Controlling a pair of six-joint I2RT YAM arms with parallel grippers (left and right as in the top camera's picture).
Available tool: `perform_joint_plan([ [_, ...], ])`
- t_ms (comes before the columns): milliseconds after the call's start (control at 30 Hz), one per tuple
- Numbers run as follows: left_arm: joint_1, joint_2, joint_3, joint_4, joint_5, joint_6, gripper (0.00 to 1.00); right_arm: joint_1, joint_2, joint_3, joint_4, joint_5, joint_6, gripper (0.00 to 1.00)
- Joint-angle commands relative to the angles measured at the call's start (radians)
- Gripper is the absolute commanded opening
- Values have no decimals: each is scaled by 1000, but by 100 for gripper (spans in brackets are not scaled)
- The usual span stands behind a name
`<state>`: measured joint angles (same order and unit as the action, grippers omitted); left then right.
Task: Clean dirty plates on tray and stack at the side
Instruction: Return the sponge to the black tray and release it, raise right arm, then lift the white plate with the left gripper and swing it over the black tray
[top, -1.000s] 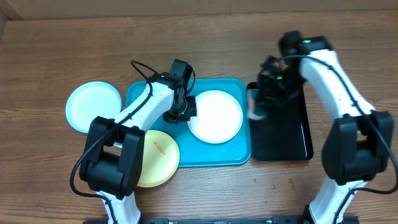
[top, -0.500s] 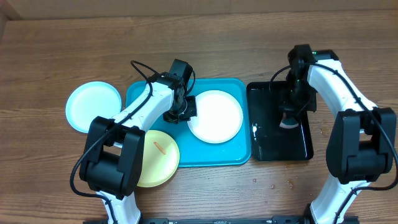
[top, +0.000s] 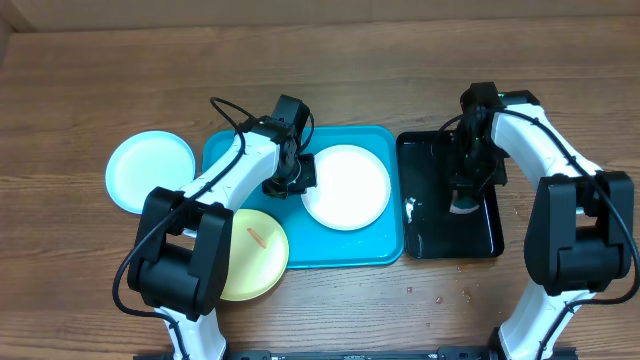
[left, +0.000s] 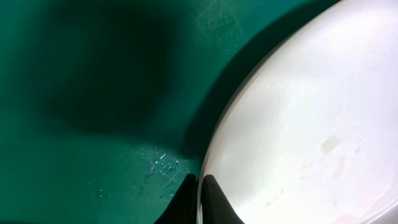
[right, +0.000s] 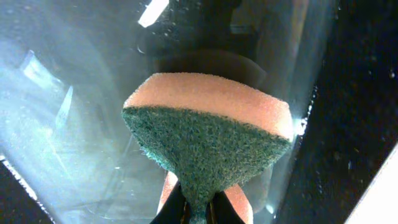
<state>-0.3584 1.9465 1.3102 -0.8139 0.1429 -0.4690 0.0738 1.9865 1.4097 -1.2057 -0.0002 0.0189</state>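
The white plate (top: 346, 187) lies on the turquoise tray (top: 370, 246). My left gripper (top: 291, 183) is shut on its left rim. In the left wrist view the two fingers (left: 214, 202) straddle the edge of the white plate (left: 305, 124) above the tray (left: 93, 93), and faint orange smears show on the plate. The pale mint-blue plate (top: 150, 171) rests on the table left of the tray. The yellow-green plate (top: 258, 255), with an orange smear, sits at the tray's front left corner. My right gripper (top: 463, 200) is shut on an orange and green sponge (right: 208, 130).
The glossy black tray (top: 430, 236) lies right of the turquoise one, and the sponge hangs low over its wet-looking surface (right: 62, 93). A few crumbs (top: 440, 297) dot the wooden table in front of it.
My right arm has swung the sponge from the black tray's left edge to over its right middle and lowered it. The left arm and the plates have not moved.
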Motion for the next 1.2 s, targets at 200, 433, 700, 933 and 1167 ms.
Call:
perform_joint_plan([
  [200, -3, 3, 14, 6, 6, -2, 7, 5, -29, 9, -4, -22, -29, 31],
  [433, -3, 3, 14, 4, 7, -3, 18, -4, -29, 190, -125, -46, -20, 42],
  [700, -14, 10, -5, 10, 3, -3, 19, -134, -29, 286, -150, -47, 46, 57],
  [933, -29, 12, -24, 40, 3, -3, 13, -309, -28, 286, -127, -46, 86, 65],
  [1167, -29, 12, -34, 40, -42, -3, 14, -446, -28, 286, -117, -47, 90, 100],
])
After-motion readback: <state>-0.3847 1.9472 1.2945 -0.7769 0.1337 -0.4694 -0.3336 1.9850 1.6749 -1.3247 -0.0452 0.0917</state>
